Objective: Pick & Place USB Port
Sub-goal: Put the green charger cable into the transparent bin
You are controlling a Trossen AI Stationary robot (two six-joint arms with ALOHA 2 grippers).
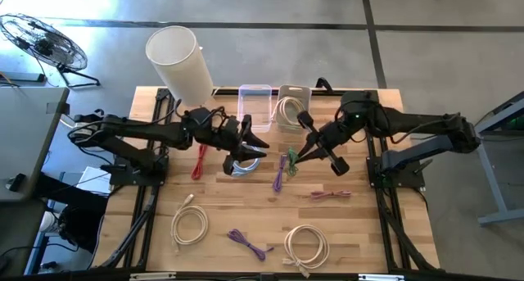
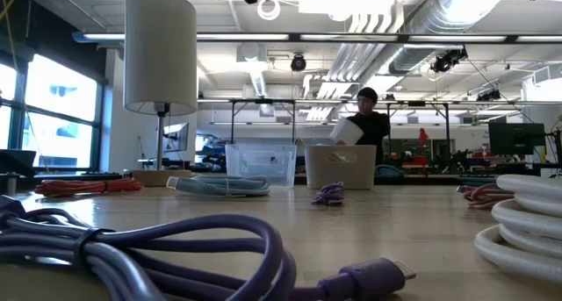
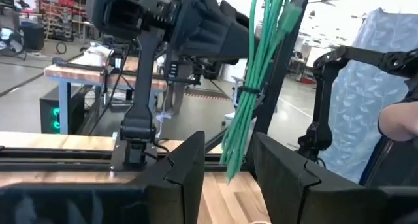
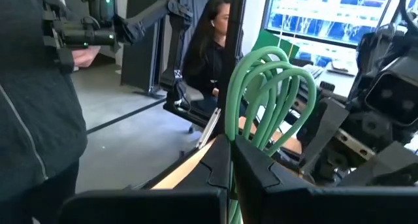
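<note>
A green coiled cable [image 1: 291,163] hangs from my right gripper [image 1: 301,154] over the middle of the table. In the right wrist view its looped end [image 4: 271,87] rises out of the shut fingers [image 4: 232,149]. My left gripper [image 1: 258,143] is open just left of the cable. In the left wrist view its two fingers stand on either side of the cable's lower end [image 3: 230,165]; whether they touch it, I cannot tell. A pale blue cable [image 1: 243,168] lies on the table under the left gripper. My right gripper pinches the green cable bundle between its two fingers, just below its looped end [image 4: 243,136], reaching in nearly level from the table's right. Several strands run through the hold. The bundle hangs below the fingers [image 3: 258,61], bound by a tie [image 3: 243,92].
At the far edge stand a clear box [image 1: 255,103], a container with a white cable [image 1: 288,109] and a white cylinder [image 1: 178,64]. On the table lie red [image 1: 199,160], purple [image 1: 279,176] and pink [image 1: 330,194] cables, and near the front white coils [image 1: 190,224] [image 1: 307,244]. People show beyond the table.
</note>
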